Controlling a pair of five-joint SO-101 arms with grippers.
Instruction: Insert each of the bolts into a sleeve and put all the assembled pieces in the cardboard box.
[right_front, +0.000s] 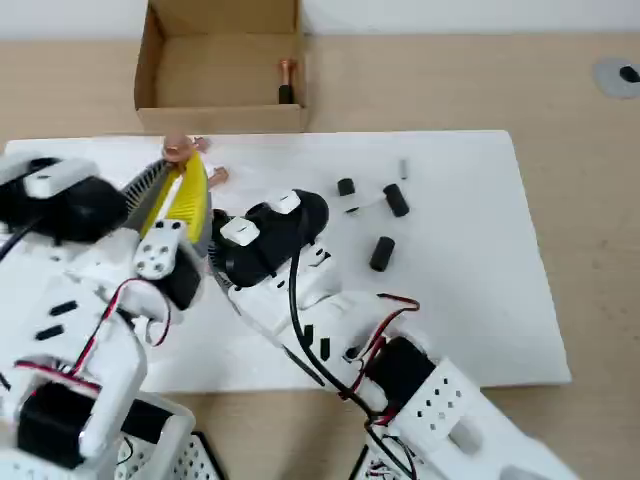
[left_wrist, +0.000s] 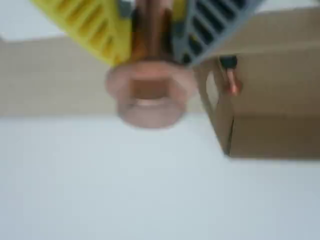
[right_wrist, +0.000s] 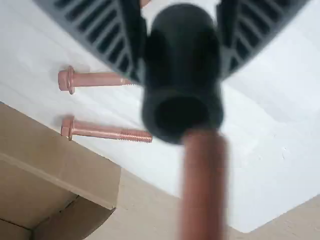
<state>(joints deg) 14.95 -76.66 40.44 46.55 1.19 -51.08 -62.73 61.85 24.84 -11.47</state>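
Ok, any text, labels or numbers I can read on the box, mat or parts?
No readable text.
Cardboard box: plain walls.
White mat: small marks, too small to read.
Held bolt and held sleeve: no markings visible.

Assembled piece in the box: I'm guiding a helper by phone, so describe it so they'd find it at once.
Find the cardboard box beyond the white mat. The assembled piece lies by its right wall. Unlike the loose black sleeves on the mat, it shows a copper bolt end.
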